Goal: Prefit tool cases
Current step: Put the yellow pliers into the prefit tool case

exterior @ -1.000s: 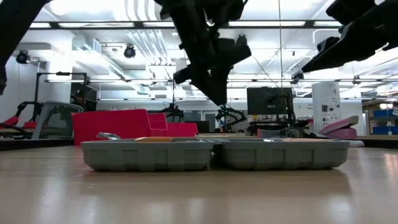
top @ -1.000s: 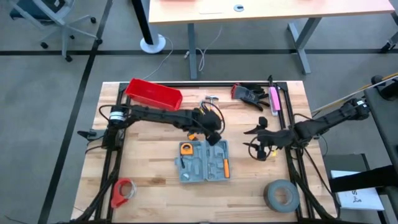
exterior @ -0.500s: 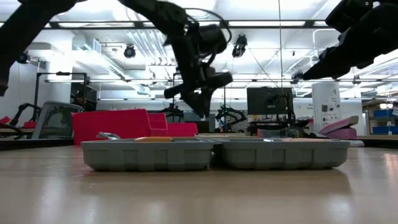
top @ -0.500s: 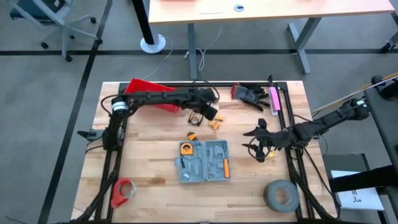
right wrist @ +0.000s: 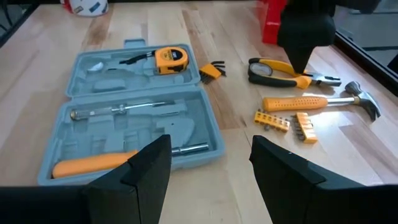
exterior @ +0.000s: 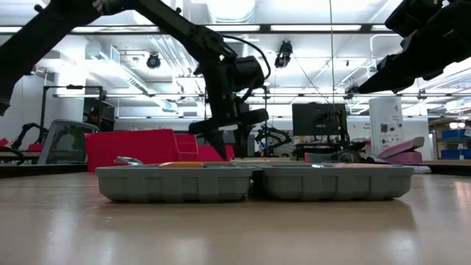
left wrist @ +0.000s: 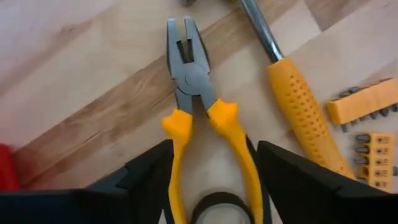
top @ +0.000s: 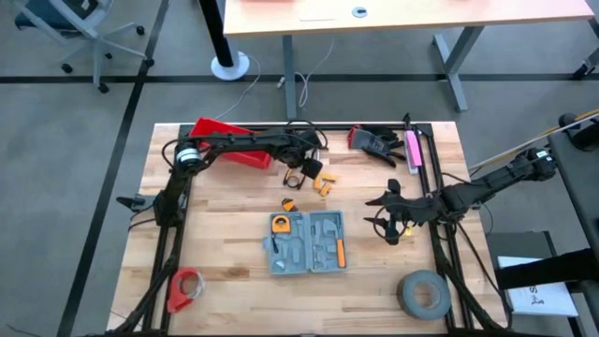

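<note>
The grey-blue tool case (top: 307, 241) lies open and flat on the table's middle. In its recesses are a yellow tape measure (top: 280, 223) and an orange-handled screwdriver (top: 340, 251). Beyond it, yellow-handled pliers (left wrist: 189, 81) lie flat on the wood beside an orange-handled hammer (left wrist: 305, 112) and orange bit holders (left wrist: 367, 124). My left gripper (top: 304, 171) is open, low over the pliers, with one finger outside each handle. My right gripper (top: 388, 220) hovers open to the right of the case (right wrist: 134, 124), with nothing between its fingers. My left gripper comes down on the pliers from above. Its open fingers (left wrist: 143, 177) stand on either side of the two yellow handles (left wrist: 239, 149), along the pliers. Whether they touch the handles I cannot tell. The pliers lie flat on the table.
Orange hex keys (top: 290, 203) lie just beyond the case. A red bin (top: 229, 142) stands at the far left, black and red gloves (top: 374, 142) and a pink tool (top: 412, 150) at the far right. A red tape dispenser (top: 184, 288) sits near left, a grey tape roll (top: 423, 293) near right.
My left gripper has gone from above the open case toward the table's far edge and come down over the pliers. Its fingers stand wider apart now than a second ago. The case and the loose tools have stayed where they were.
</note>
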Controlling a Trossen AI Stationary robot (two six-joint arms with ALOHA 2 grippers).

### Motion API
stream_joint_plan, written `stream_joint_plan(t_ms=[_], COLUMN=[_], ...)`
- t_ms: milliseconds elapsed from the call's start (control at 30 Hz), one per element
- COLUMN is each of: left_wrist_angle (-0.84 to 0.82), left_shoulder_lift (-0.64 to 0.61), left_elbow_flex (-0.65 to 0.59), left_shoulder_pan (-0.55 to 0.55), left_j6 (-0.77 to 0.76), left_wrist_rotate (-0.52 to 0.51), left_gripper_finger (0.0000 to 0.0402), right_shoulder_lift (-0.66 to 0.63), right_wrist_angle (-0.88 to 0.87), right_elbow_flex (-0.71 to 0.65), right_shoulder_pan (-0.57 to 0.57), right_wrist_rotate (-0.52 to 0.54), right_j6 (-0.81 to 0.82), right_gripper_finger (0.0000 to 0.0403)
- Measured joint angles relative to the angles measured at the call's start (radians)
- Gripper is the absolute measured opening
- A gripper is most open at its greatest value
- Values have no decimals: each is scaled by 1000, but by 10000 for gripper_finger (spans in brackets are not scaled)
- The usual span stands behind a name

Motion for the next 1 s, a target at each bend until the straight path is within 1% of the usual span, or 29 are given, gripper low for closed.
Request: stream_joint_plan(t_ms=[133, 367, 633, 833, 1000], left_wrist_angle=[-12, -30, -62, -66, -66], left_shoulder_lift=[3, 6, 38, 65, 76], left_elbow_flex=[0, 0, 0, 2, 4], left_shoulder_pan=[12, 21, 21, 20, 18], left_j6=[-2, 22, 40, 47, 65], left_wrist_rotate=[-17, -29, 22, 32, 37], left_gripper_finger=[241, 213, 189, 175, 154], right_shoulder_lift=[0, 1, 1, 1, 1], right_wrist_angle=[0, 21, 30, 30, 30], right_elbow_flex=[0, 0, 0, 0, 0], right_shoulder_pan=[0, 0, 0, 0, 0], right_wrist_rotate=[0, -4, -5, -9, -23], right_j6=[-6, -6, -15, -16, -17], right_gripper_finger=[199, 199, 199, 199, 199])
